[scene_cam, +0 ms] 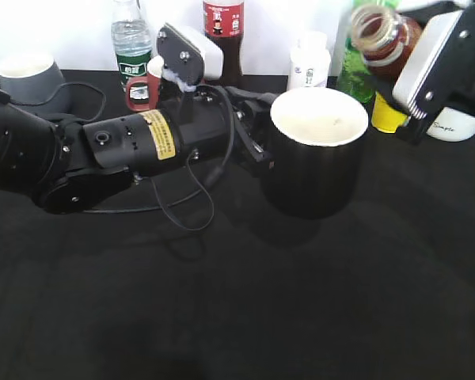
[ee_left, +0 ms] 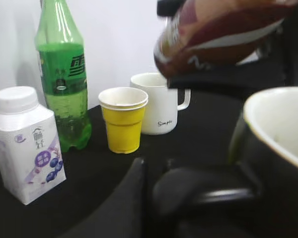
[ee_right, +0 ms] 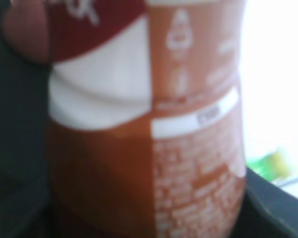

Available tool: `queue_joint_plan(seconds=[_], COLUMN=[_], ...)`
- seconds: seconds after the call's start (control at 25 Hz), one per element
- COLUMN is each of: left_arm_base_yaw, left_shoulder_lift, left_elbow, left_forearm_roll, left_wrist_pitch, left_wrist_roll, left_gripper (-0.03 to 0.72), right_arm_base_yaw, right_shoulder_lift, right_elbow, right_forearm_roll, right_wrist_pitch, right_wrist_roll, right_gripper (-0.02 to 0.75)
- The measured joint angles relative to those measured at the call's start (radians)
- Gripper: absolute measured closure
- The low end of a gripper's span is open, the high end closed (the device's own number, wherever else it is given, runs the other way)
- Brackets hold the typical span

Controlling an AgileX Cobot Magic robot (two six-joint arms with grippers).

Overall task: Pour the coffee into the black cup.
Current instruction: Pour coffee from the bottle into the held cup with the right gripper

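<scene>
Exterior view: coffee bottle (scene_cam: 384,38) upper right, tilted, open mouth toward frame left, above and right of the black cup (scene_cam: 317,150) at centre. Right gripper (scene_cam: 412,75) clamps the bottle; fingers mostly hidden. Left gripper (scene_cam: 257,146) meets the cup's left side at the handle, seemingly closed on it. White mug (ee_left: 159,103) reads "Simple". Right wrist view: label blurred, unreadable.
</scene>
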Motion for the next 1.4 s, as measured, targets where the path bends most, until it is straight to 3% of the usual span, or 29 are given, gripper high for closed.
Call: queue_joint_plan(seconds=[0.2,0.52,1.4], left_arm_base_yaw=[0.000,0.000,0.000], left_shoulder_lift=[0.000,0.000,0.000], left_elbow=[0.000,0.000,-0.001], left_forearm_roll=[0.000,0.001,0.020], left_wrist_pitch=[0.001,-0.001,-0.009], left_wrist_roll=[0.000,0.000,0.000], left_gripper=[0.628,0.628,0.628], right_arm_base_yaw=[0.000,0.000,0.000], right_shoulder_lift=[0.000,0.000,0.000], right_elbow=[-0.039,-0.039,-0.039], right_forearm_roll=[-0.001,-0.002,-0.001], right_wrist_pitch=[-0.015,-0.015,-0.015], right_wrist_roll=[-0.205,-0.371,-0.526], right_gripper=[0.210,0.210,0.210])
